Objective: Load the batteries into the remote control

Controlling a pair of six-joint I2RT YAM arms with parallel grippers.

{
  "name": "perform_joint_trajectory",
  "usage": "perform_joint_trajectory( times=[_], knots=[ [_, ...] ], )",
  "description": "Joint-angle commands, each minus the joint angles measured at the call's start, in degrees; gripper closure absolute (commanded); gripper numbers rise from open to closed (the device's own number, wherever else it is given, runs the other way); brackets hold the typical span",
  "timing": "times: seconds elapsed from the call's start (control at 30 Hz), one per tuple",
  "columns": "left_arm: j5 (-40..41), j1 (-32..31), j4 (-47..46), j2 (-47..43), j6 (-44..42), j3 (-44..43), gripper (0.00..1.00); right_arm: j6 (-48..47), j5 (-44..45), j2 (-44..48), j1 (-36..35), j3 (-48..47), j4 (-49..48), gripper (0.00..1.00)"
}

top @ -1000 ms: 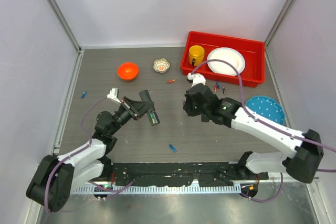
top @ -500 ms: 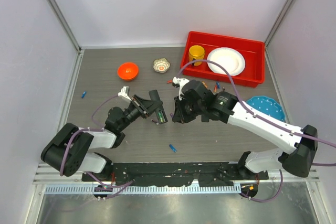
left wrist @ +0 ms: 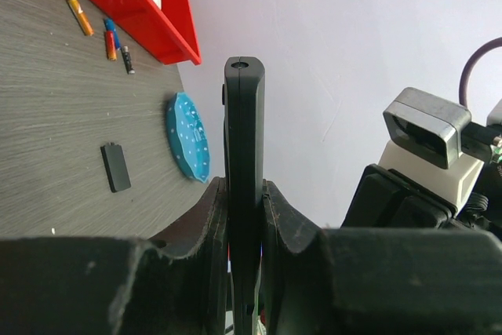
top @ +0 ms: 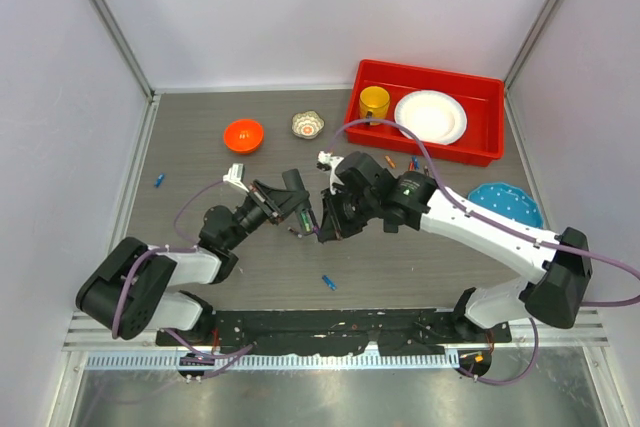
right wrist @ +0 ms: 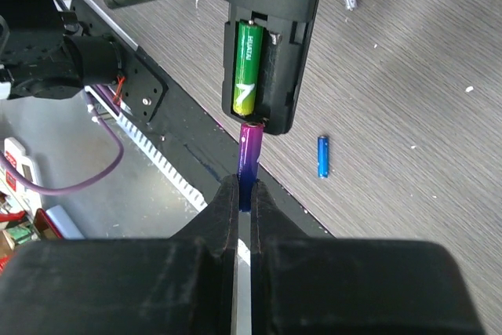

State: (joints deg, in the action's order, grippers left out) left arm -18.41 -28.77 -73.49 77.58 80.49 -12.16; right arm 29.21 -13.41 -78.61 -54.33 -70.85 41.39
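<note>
The left gripper (left wrist: 244,198) is clamped on the one remote (left wrist: 244,115) and holds it off the table, thin edge toward its wrist camera. One green battery (right wrist: 245,68) sits in the remote's open slot. The right gripper (right wrist: 239,194) pinches one purple battery (right wrist: 250,147), its tip at the remote's end, in line with the green one.

Several batteries lie loose on the table:
- One blue battery (top: 328,282) is near the remote, toward the arm bases.
- A second blue battery (top: 159,180) is well to its left.
- Four batteries (left wrist: 110,45) lie beyond the remote, beside the red bin (top: 430,69).

One black cover (left wrist: 116,167) and one blue plate (left wrist: 187,137) also lie beyond the remote.
</note>
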Motion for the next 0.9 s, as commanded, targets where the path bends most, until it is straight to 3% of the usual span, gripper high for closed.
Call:
perform_joint_trajectory(
  times=[0.0,0.87],
  knots=[
    [0.93,-0.23,-14.92,-1.91,-1.39,0.65,1.0,2.69,-0.74,-0.76,-0.34,-2.63,-4.2,0.99],
    [-0.13,-0.4,-14.92,-4.54,-0.42,0.91,1.0,4.01,2.86,-6.29,1.33,-4.82,-6.05,0.99]
  ],
)
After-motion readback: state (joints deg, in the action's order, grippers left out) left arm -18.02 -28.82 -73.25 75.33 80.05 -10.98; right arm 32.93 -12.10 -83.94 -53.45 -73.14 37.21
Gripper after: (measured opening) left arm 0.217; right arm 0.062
